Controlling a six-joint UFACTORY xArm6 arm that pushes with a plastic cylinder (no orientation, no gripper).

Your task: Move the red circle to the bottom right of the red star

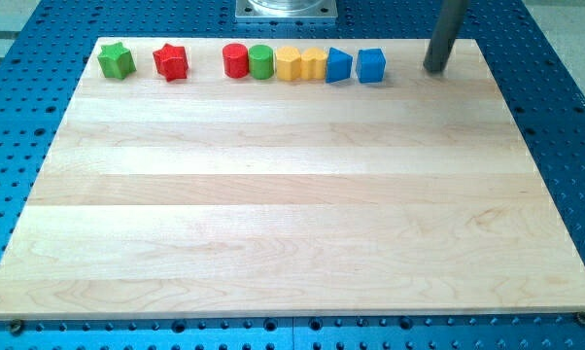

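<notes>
While all eight blocks sit in a row along the board's (292, 194) top edge, my tip (434, 69) is at 3 o'clock of the blue cube (371, 65), apart from it; no pincer on this rig, just the rod. Red circle (235, 60) touches the green circle (261, 61), at 3 o'clock of the red star (171, 62). Green star (117, 60) far 9 o'clock; two yellow blocks (289, 64) (314, 63) and a second blue block (338, 64) follow.

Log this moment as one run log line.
tip: top right, right of blue blocks | red circle: touching green circle, right of red star | move: begun
</notes>
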